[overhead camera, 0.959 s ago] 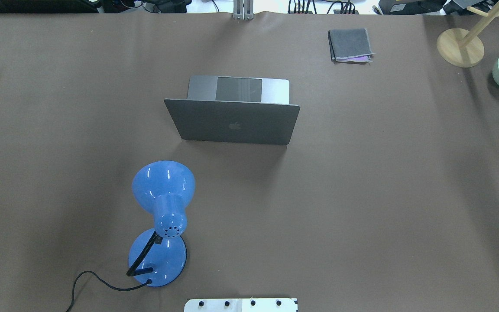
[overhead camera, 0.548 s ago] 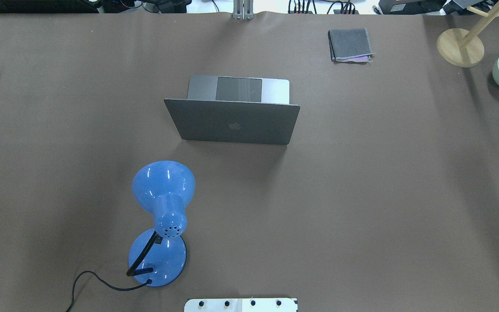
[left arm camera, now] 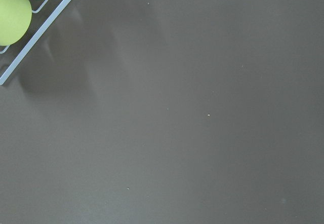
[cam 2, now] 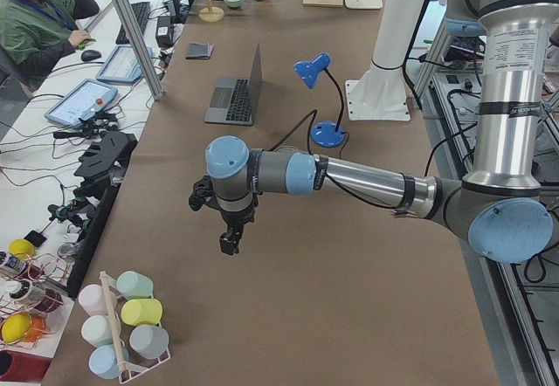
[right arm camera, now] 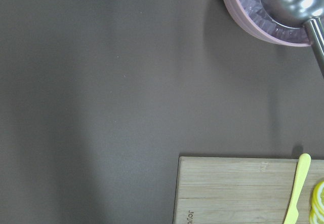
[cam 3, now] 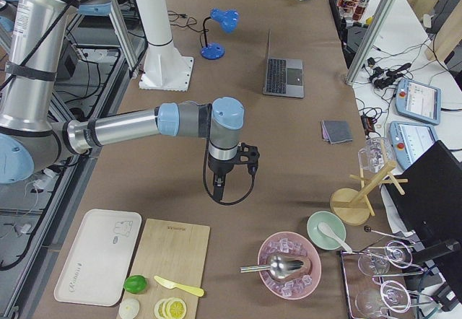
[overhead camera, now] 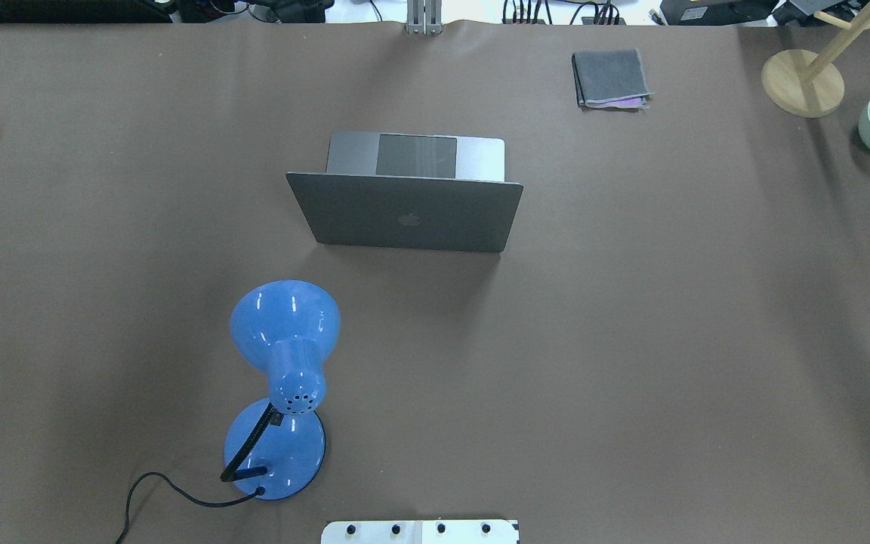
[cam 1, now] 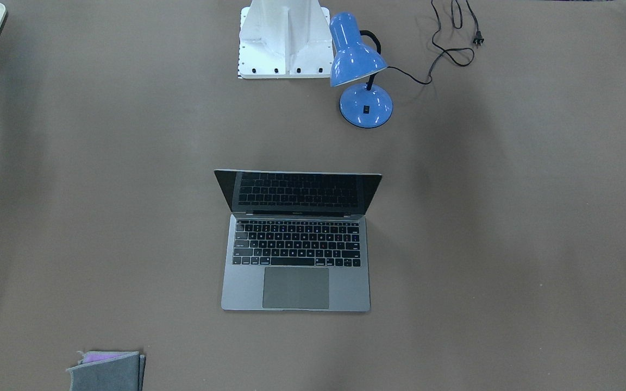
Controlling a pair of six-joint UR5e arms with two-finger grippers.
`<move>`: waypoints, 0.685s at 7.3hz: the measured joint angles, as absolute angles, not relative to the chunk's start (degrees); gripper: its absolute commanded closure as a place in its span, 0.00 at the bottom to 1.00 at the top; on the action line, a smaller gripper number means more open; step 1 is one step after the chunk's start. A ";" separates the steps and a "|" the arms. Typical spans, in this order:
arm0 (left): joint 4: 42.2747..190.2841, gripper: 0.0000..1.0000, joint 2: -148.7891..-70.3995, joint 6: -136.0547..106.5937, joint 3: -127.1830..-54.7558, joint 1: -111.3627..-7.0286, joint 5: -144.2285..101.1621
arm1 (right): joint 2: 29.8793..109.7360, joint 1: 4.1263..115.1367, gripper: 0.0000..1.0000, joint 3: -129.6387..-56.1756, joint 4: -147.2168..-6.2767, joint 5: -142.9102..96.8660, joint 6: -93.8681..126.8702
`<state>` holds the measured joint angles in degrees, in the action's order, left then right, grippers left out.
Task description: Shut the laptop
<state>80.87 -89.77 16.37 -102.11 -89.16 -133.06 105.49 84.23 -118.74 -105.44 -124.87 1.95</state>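
The laptop [overhead camera: 405,211] stands open in the middle of the table, its lid with the dark logo facing the robot and tilted back. The front-facing view shows its dark screen, black keyboard and grey trackpad [cam 1: 295,287]. It also shows in the left view [cam 2: 236,98] and the right view [cam 3: 283,75]. My left gripper [cam 2: 229,244] hangs over bare table far from the laptop, towards the table's left end. My right gripper [cam 3: 219,189] hangs over bare table towards the right end. I cannot tell whether either is open or shut.
A blue desk lamp [overhead camera: 284,378] with a black cord stands between the robot base and the laptop. A grey felt pouch [overhead camera: 610,78] lies at the far right. A cup rack [cam 2: 122,325] is near the left gripper. A pink bowl [cam 3: 291,265] and cutting board [cam 3: 166,276] are near the right gripper.
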 measured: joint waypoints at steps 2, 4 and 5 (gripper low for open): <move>80.90 0.01 -89.84 16.33 -103.38 -89.20 -133.10 | 104.96 84.14 0.00 -119.39 -105.30 -125.70 2.17; 81.09 0.01 -89.97 16.35 -105.24 -89.21 -133.14 | 102.59 84.13 0.00 -120.51 -105.09 -126.08 2.55; 81.31 0.01 -90.30 16.39 -106.03 -89.21 -133.15 | 101.51 84.16 0.00 -121.62 -104.80 -126.07 2.73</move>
